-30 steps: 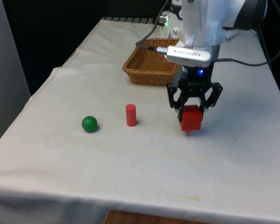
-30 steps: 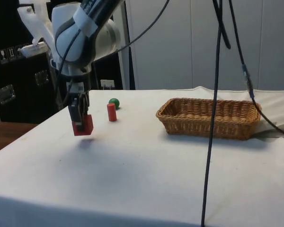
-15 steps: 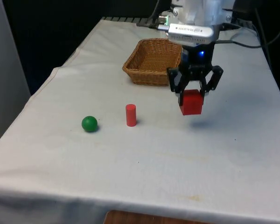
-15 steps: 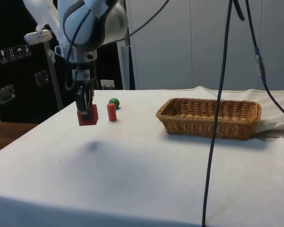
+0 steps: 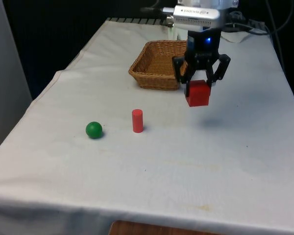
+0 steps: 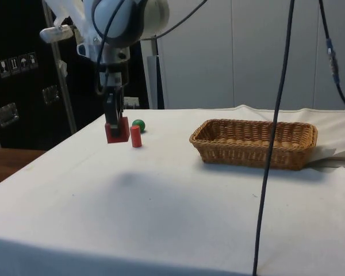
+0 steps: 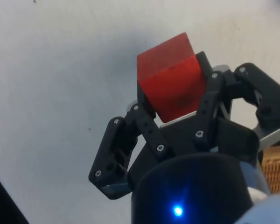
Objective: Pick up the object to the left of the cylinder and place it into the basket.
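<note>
**Wrist view: cube held, basket not yet reached**

Wrist view shows the gripper [image 7: 175, 109] clamped on the red cube [image 7: 170, 77], the fingers [image 7: 147, 123] pressing opposite faces while most of the block hangs below them. From the front the gripper [image 5: 200, 84] carries the cube [image 5: 198, 93] clear of the white cloth [image 5: 137, 186], just beside the near-right corner of the wicker basket [image 5: 157, 63].

The cube sits low in the grip, so a jolt could let it twist or slip onto the cloth. A low approach could catch it on the basket rim; releasing too near the rim could bounce it out.

The red cylinder [image 5: 137, 120] stands upright mid-table, with the green ball [image 5: 93, 129] beyond it towards the table's edge at the front view's left. A swing back over them could topple the cylinder or roll the ball.
</note>
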Robot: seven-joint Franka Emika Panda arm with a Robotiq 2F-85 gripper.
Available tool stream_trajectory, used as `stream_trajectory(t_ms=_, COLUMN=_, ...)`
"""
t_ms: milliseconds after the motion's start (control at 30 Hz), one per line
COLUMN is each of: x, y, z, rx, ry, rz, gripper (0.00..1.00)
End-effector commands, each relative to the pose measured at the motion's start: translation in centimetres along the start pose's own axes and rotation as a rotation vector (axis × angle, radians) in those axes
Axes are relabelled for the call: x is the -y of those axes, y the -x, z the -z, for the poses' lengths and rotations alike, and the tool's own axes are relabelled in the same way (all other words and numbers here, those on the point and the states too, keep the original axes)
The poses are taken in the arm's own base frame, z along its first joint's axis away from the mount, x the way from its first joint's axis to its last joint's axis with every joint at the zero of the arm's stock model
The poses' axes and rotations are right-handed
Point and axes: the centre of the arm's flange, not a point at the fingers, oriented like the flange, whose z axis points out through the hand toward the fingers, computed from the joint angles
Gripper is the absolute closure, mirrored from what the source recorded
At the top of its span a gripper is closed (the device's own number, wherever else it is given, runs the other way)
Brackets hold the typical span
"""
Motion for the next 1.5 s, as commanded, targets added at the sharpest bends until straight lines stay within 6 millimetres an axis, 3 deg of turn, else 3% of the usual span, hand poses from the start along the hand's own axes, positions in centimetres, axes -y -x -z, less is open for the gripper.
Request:
stream_trajectory(t_ms=0, x=0.0, y=0.4, z=0.3, rx=-0.007, ry=0.011, rz=0.005, gripper=0.99)
stream_trajectory(t_ms=833, x=0.0, y=5.9, z=4.2, rx=-0.014, ry=-0.004, rz=0.062, gripper=0.99)
stream_trajectory(t_ms=867, x=0.0, y=5.5, z=4.0, rx=-0.008, ry=-0.018, rz=0.058, gripper=0.99)
stream_trajectory(t_ms=1467, x=-0.1, y=10.6, z=4.9, rx=-0.013, ry=-0.025, rz=0.1, gripper=0.99)
